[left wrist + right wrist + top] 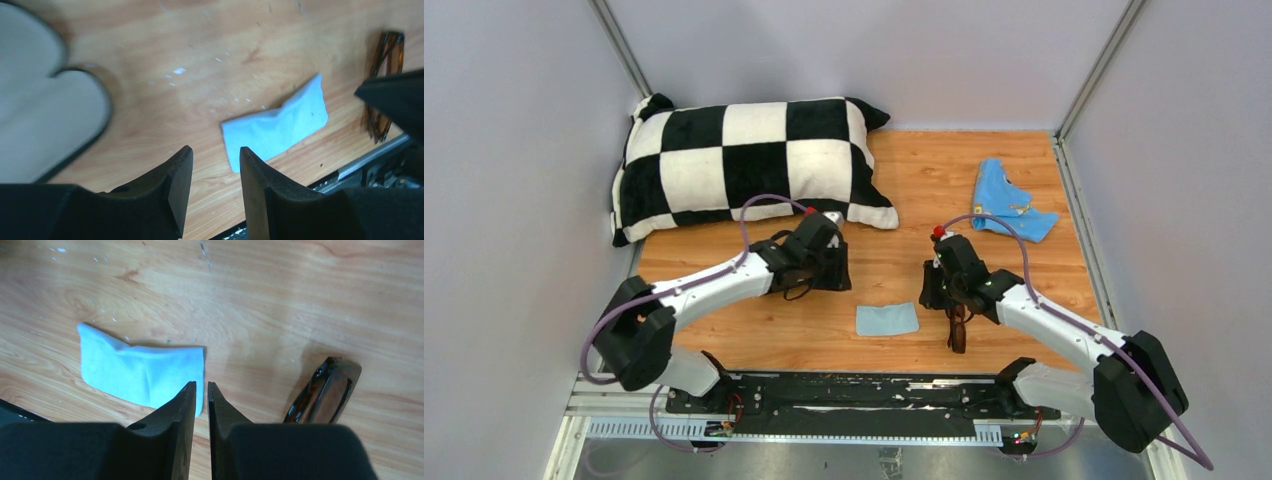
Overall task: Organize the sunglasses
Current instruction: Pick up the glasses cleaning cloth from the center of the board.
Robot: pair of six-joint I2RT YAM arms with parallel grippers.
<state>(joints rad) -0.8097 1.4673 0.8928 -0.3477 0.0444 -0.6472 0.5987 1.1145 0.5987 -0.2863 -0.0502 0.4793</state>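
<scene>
- Started with the wooden table [904, 190], carrying everything else.
- Spotted a big black-and-white checkered pillow [744, 165] lying along the far left of it.
- Caught the left gripper [216, 152] sitting just in front of the pillow, fingers clearly apart, nothing between them.
- Caught the right gripper [201, 386] low over the wood at middle-right, fingers nearly together with only a sliver of gap, gripping nothing.
- Noticed a bright blue bit of clothing [1009, 205] crumpled at the far right, well apart from the rest.
- Found a small pale blue cloth [887, 319] lying flat near the front edge, between the two grippers.
- Found the sunglasses [957, 328] folded on the table just right of that cloth, right beside the right gripper but not between its fingers.
</scene>
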